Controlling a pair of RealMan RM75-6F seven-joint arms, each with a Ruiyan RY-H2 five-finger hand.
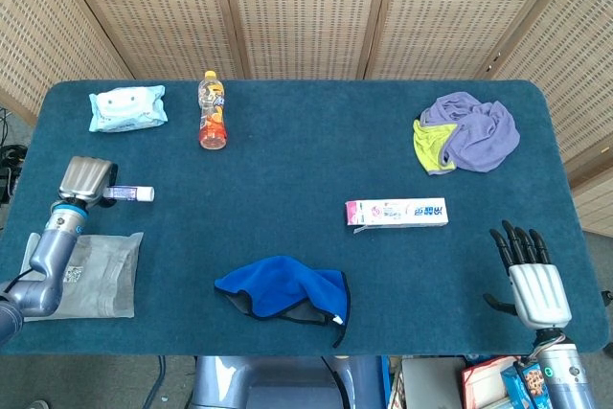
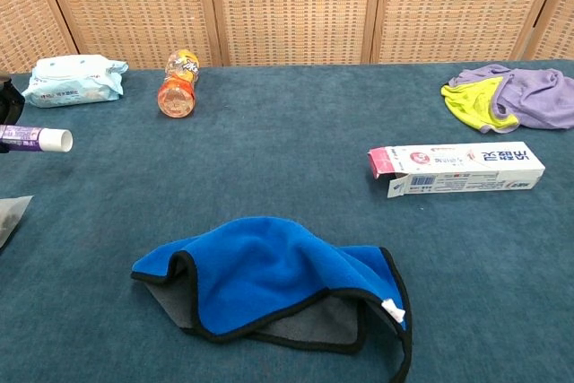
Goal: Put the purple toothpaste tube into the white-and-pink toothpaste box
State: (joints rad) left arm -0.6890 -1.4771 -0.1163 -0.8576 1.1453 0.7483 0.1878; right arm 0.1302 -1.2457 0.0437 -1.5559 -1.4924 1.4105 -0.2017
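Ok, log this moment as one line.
left hand: holds purple toothpaste tube | right hand: open, idle | toothpaste box: flap open, untouched

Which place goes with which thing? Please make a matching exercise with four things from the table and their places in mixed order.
Things:
1. purple toothpaste tube
2. toothpaste box
3. blue cloth
4. wet wipes pack

Places:
A. far left corner of the table
B. near edge, in the middle
C. held in the left robot hand
D. lying right of centre, pink end flap open

Pairs: 1-C, 2-D, 3-B, 4-A
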